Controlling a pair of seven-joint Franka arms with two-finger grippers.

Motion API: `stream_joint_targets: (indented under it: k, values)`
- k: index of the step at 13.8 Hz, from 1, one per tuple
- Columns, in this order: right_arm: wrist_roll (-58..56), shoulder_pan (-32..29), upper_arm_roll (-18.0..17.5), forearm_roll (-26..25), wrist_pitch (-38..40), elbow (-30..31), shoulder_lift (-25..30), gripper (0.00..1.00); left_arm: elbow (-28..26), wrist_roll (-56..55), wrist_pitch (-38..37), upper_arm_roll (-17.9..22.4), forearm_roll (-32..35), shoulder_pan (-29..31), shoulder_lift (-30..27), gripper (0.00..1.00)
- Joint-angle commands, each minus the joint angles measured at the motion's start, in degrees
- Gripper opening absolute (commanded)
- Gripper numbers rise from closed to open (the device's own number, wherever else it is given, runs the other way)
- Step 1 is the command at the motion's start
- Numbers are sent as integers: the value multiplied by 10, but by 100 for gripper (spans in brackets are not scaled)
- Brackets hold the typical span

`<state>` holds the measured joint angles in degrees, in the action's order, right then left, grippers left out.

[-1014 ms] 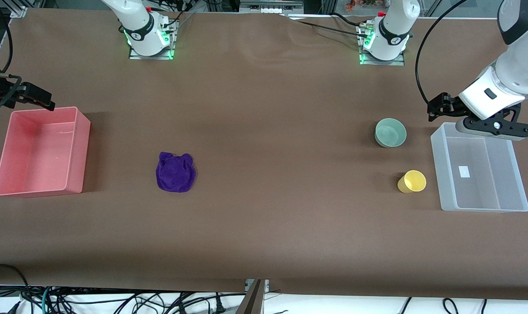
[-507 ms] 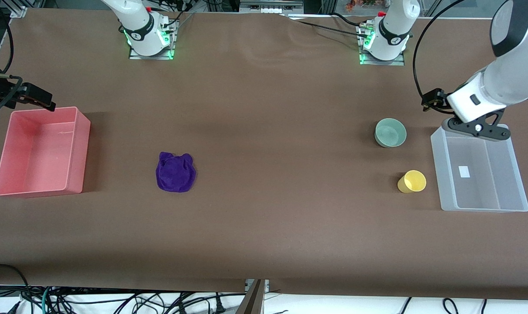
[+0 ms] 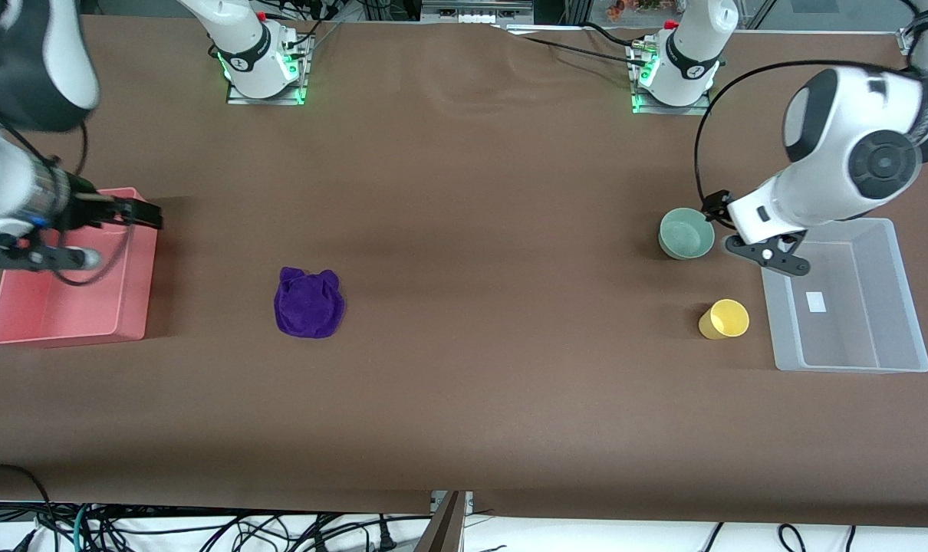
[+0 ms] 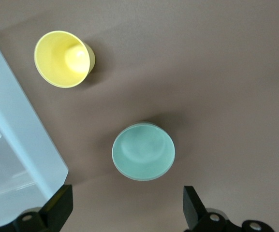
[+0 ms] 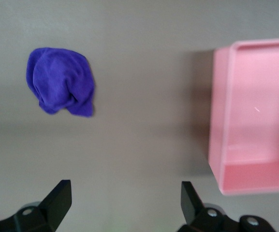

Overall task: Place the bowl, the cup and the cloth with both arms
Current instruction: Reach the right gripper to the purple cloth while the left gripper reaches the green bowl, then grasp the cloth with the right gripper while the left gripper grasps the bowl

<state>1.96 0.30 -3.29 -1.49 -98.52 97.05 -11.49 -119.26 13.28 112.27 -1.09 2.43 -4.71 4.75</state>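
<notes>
Both arms up in the air, both grippers spread wide with nothing in them.

The left gripper (image 3: 715, 208) hangs over the table between the small pale green ceramic bowl (image 3: 686, 233) and the clear plastic bin (image 3: 847, 360), forearm angled down from the left arm's end, fingers (image 4: 57, 209) set wide apart, holding nothing. The bowl sits upright on the brown table (image 3: 464, 399); the plain yellow handleless cup (image 3: 724, 319) stands nearer the front camera, just beside the bin. The right gripper (image 3: 148, 215) reaches over the pink plastic bin (image 3: 65, 330), seemingly above its rim, released, its fingers (image 5: 57, 203) parted. The bunched deep purple cloth (image 3: 308, 302) lies well apart from the bin, toward the table's middle.
</notes>
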Motion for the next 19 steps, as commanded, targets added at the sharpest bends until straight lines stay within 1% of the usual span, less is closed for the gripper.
stream_joint_targets:
  k: [1,2,4,6,8,9,10,11,12,13,14,15,16,18,19]
  values:
    - [9,2,-34,7,-131,94,-1,100,-139,32,142,3,3,13,-41,100]
    - [9,7,-41,7,-172,110,-15,100,-162,48,184,3,3,14,-30,100]
    - [9,32,-43,7,-259,139,-50,100,-187,85,253,3,3,24,14,100]
    - [9,54,-43,7,-309,140,-98,100,-201,125,310,3,3,29,53,100]
    - [9,74,-43,7,-350,140,-130,100,-202,164,356,3,3,44,89,99]
    - [9,78,-43,7,-372,140,-143,100,-202,178,374,3,3,45,104,91]
    - [9,80,-43,7,-387,142,-154,100,-202,189,384,3,3,46,116,63]
    - [9,82,-43,7,-397,144,-160,100,-202,200,385,3,3,46,118,20]
    - [8,82,-43,7,-413,150,-165,97,-201,207,385,3,3,46,117,0]
    - [0,82,-43,7,-434,161,-165,77,-200,214,385,2,3,46,116,0]
    - [0,82,-43,7,-458,174,-165,41,-199,219,385,3,3,46,116,0]
    - [1,82,-43,7,-469,180,-165,16,-199,220,384,2,3,46,115,0]
    - [5,83,-43,7,-468,180,-165,0,-198,220,381,2,3,46,113,0]
    - [7,84,-43,7,-466,179,-162,0,-194,228,374,2,3,45,100,0]
    - [1,84,-42,7,-465,174,-158,0,-191,230,350,1,3,45,86,0]
